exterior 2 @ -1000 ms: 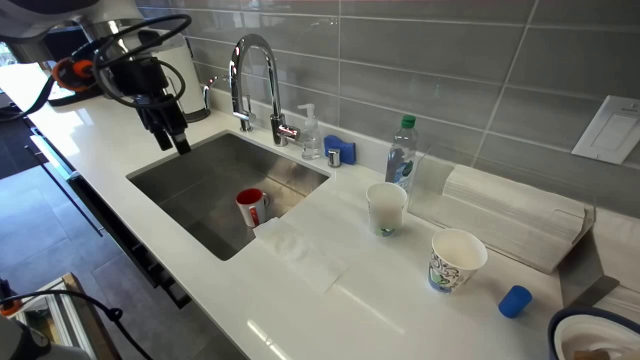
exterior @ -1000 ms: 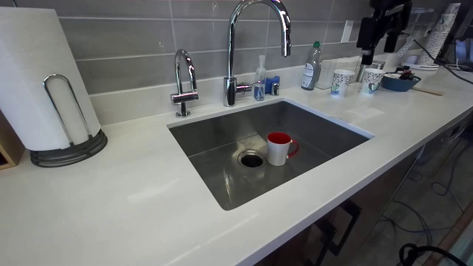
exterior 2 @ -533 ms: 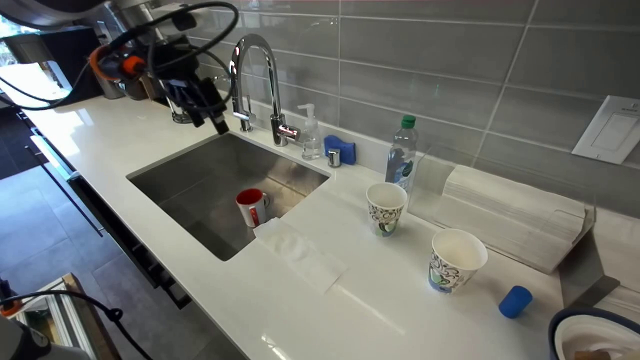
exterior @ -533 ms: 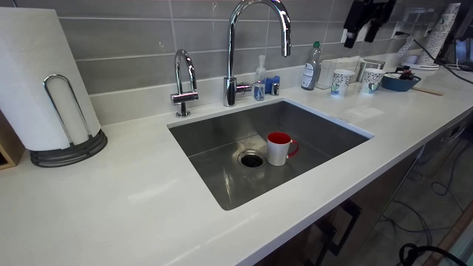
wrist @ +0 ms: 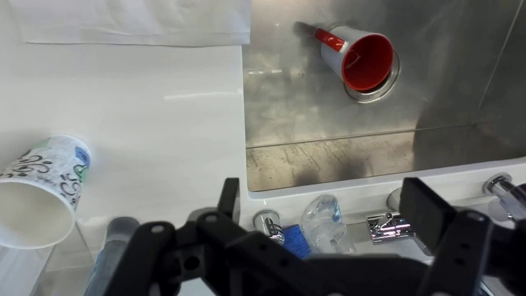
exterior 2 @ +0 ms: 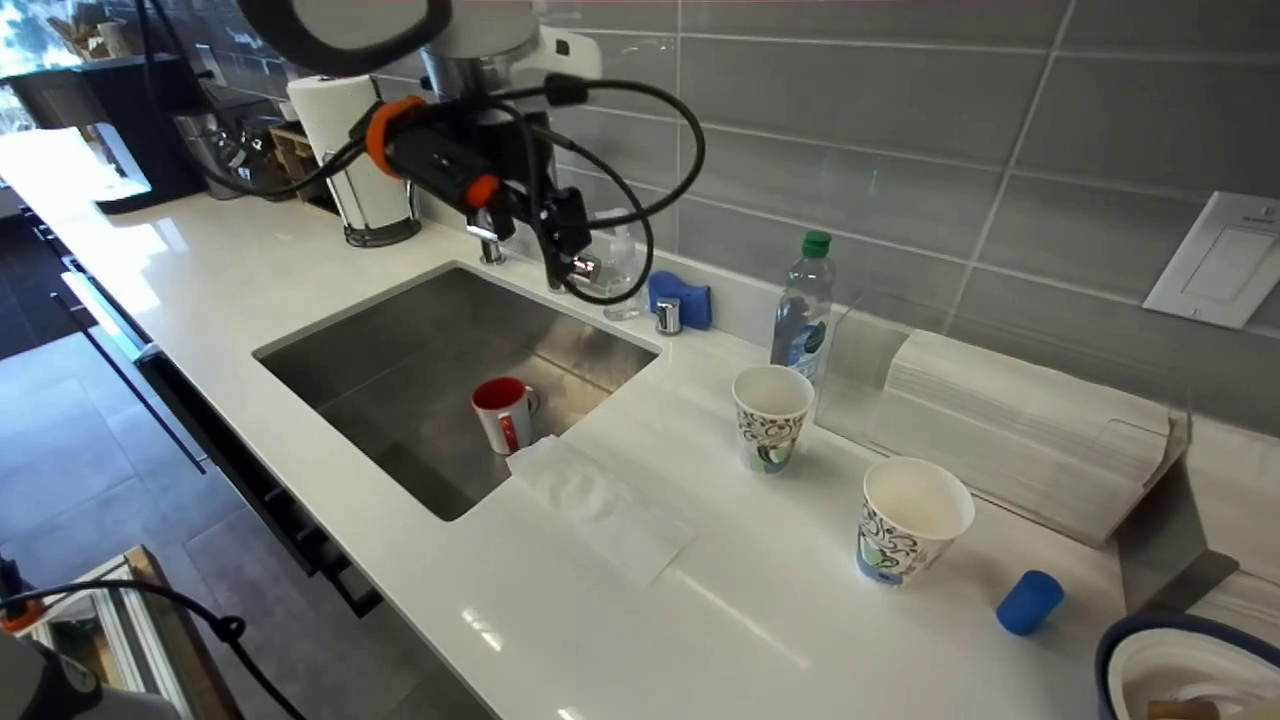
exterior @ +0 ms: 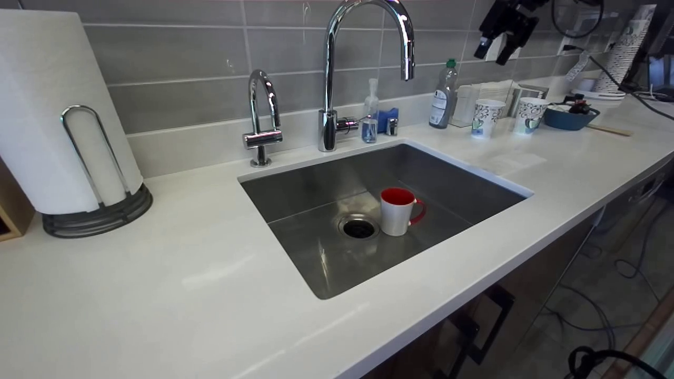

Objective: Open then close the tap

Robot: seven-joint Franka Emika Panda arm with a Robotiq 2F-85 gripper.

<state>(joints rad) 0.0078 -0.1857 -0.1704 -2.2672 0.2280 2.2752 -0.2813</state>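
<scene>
You have the counter running along the tiled wall, with your arm above it. The steel sink is set into the counter. A paper towel roll stands upright on the counter, apart from the sink.

The tap stands upright on the counter at the sink's wall side, arching high; in an exterior view your arm hides most of it. You hold the end effector in the air, its two fingers wide apart. An exterior view shows it clear of the tap; in the wrist view the side lever appears between the fingers.

The short chrome tap stands near the tall one. A green-capped bottle stands upright near the wall. The pump bottle stands just beside the side lever; whether they touch cannot be told. The mug, white with a red interior, stands upright in the sink, just beside the drain. Two paper cups stand upright on the counter, apart from each other. A blue sponge sits just beside a small chrome fitting. A blue cylinder is on the counter near a paper cup.
</scene>
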